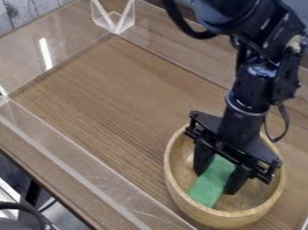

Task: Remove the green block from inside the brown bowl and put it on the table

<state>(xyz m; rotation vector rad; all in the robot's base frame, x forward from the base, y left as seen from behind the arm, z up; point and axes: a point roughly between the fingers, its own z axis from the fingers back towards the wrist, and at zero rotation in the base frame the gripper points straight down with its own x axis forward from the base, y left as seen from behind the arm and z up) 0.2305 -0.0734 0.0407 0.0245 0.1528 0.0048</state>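
The brown bowl (pixel 224 214) sits on the table (pixel 118 99) near the front right corner. The green block (pixel 212 189) lies inside it, slanting from the bowl's floor up toward the far rim. My gripper (pixel 224 174) points straight down into the bowl, with one dark finger on each long side of the block. The fingers look pressed against the block, which still rests in the bowl. The block's upper end is hidden behind the gripper.
Low clear acrylic walls (pixel 63 152) border the tabletop on the front and left. A small clear folded stand (pixel 114 17) is at the back. Bare wood spreads to the left of the bowl.
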